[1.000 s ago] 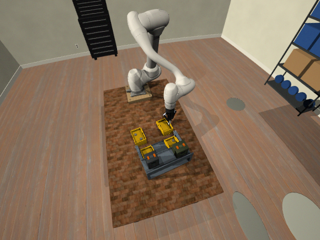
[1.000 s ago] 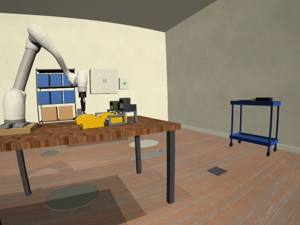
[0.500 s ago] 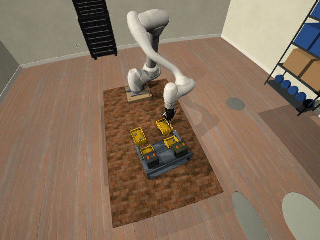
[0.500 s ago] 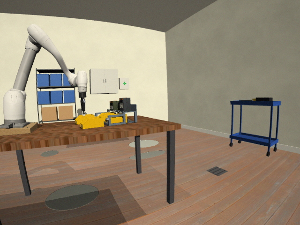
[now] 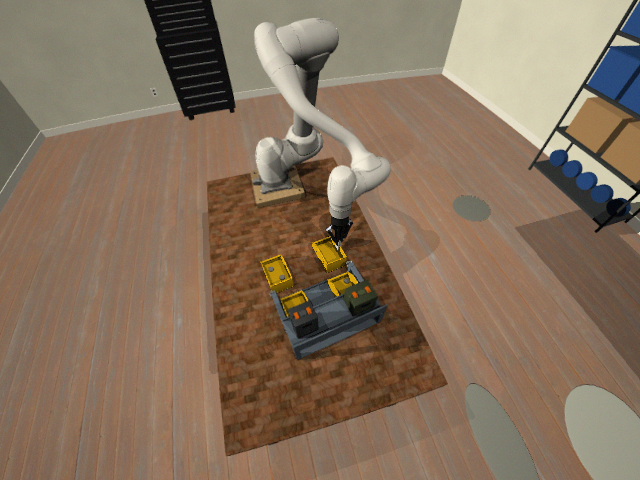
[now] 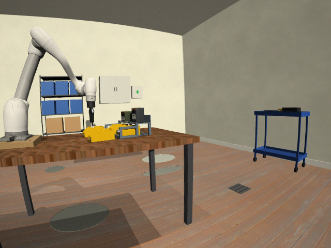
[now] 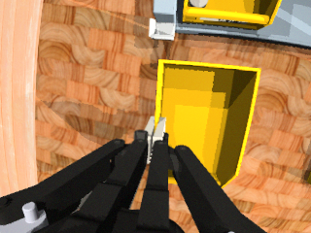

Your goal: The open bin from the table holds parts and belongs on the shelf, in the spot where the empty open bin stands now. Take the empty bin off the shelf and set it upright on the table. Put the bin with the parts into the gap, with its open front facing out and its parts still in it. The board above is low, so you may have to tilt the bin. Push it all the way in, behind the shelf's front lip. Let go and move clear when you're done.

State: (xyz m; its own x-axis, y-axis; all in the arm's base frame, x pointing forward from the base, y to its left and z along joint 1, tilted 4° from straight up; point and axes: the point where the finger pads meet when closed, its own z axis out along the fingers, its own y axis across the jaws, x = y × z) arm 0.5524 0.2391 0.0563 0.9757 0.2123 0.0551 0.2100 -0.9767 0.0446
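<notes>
The empty yellow bin [image 5: 328,254] stands upright on the table just in front of the grey shelf [image 5: 330,315]; in the wrist view [image 7: 208,116] its inside is bare. My gripper [image 5: 337,238] points straight down at the bin's side wall, and in the wrist view the fingertips [image 7: 155,131] are pinched together on that wall's rim. The yellow bin with two grey parts [image 5: 276,272] stands on the table to the left. The shelf's middle slot [image 5: 320,302] is vacant. In the exterior view the gripper [image 6: 91,123] stands over the yellow bins [image 6: 99,133].
Two dark boxes [image 5: 303,320] [image 5: 360,298] stand on the shelf's top board. A shelf post [image 7: 163,27] is close to the empty bin's corner.
</notes>
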